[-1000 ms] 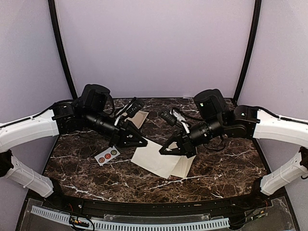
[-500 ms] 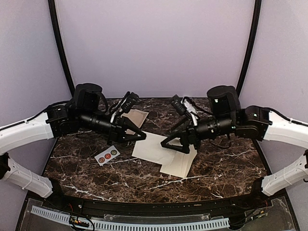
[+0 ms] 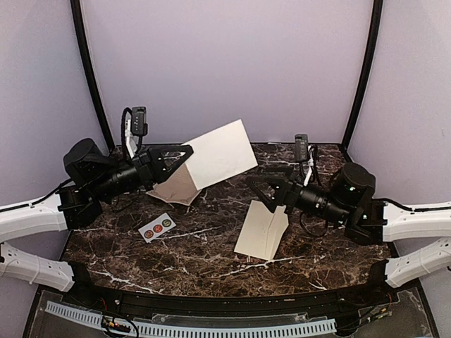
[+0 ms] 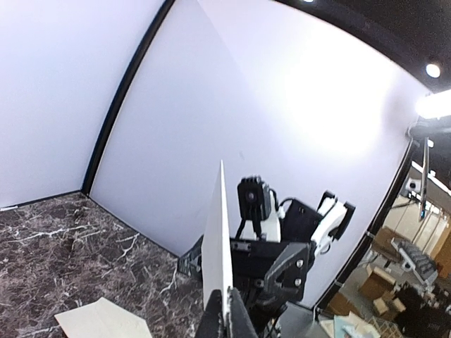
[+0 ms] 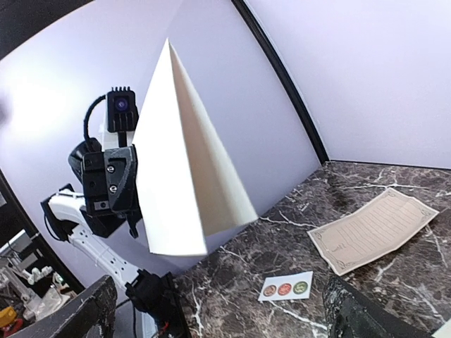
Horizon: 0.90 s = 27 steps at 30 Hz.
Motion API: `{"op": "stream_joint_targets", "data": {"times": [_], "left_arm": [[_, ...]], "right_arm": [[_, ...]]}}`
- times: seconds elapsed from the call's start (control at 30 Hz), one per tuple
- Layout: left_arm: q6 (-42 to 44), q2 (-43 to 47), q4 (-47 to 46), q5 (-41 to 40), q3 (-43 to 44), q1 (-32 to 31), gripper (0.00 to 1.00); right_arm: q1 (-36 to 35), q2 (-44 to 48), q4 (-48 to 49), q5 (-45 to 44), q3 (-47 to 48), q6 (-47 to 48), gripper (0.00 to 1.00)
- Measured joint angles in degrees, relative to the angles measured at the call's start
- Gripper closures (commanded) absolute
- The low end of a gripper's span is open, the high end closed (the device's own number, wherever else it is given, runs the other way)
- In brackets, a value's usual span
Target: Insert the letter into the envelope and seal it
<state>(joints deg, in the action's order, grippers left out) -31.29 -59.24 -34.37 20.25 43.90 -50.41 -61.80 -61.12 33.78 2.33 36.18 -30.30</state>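
Note:
The cream envelope (image 3: 220, 153) hangs in the air over the back left of the table, its flap standing off the body in a V (image 5: 176, 162). My left gripper (image 3: 187, 151) is shut on its upper left corner. The left wrist view shows the envelope edge-on (image 4: 217, 239), pinched between the closed jaws (image 4: 227, 299). A folded cream letter (image 3: 262, 229) lies flat mid-table. My right gripper (image 3: 263, 193) hovers just above the letter's far end, open and holding nothing; its own view looks across at the left arm holding the envelope.
A flat beige sheet with a printed border (image 3: 175, 190) lies under the raised envelope, also visible from the right wrist as a bordered sheet (image 5: 373, 229). A small white strip with three round stickers (image 3: 156, 226) sits front left. Purple walls close in the back and sides.
The left arm has lifted the envelope higher and back to the left. The right gripper has opened, let go of it and drawn back to the right.

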Motion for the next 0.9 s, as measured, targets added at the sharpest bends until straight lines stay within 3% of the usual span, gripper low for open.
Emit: {"op": "stream_joint_targets", "data": {"times": [0.27, 0.57, 0.63, 0.9], "left_arm": [[-8.96, 0.31, -12.76, -5.68, -3.02, 0.0, 1.0], [-13.42, -0.87, -17.97, -6.14, -3.28, -0.02, 1.0], [-13.94, -0.92, -18.4, -6.14, -3.72, -0.02, 1.0], [-15.28, -1.99, -19.56, -5.7, -4.0, -0.02, 1.0]], "right_arm": [[-1.53, -12.5, 15.8, 0.98, 4.09, -4.79, 0.03], [-1.6, -19.37, 22.49, 5.64, 12.39, -6.32, 0.13], [-1.62, -19.74, 23.23, 6.54, 13.16, -6.14, 0.19], [-1.7, -20.72, 25.4, 8.59, 14.88, -5.62, 0.63]]}}
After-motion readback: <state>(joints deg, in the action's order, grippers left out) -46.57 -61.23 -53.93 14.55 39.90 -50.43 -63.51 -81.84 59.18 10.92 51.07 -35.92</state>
